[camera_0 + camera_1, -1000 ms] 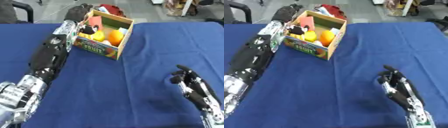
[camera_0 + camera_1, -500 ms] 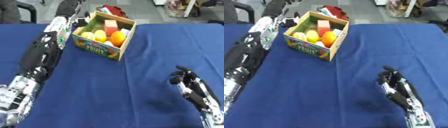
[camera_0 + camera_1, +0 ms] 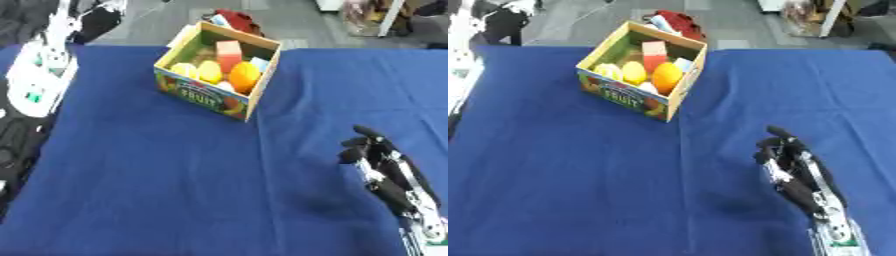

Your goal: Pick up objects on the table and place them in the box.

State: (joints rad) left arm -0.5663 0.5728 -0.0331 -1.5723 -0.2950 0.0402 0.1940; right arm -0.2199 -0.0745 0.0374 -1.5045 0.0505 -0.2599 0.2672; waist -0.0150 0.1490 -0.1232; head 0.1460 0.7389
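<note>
Head stereo pair, looking down, sharing table (image 3: 175, 190)

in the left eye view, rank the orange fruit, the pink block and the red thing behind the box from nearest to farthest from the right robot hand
1. Orange fruit, box's near right side.
2. Pink block, upright mid-box.
3. Red thing, behind the box.
The right robot hand sits at lower right.

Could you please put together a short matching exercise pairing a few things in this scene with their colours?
Things:
1. round fruit in the box
2. block standing in the box
3. tablecloth
4. right hand

Colours:
A. black
B. dark blue
C. orange
D. pink-red

Pairs: 1-C, 2-D, 3-B, 4-A
</note>
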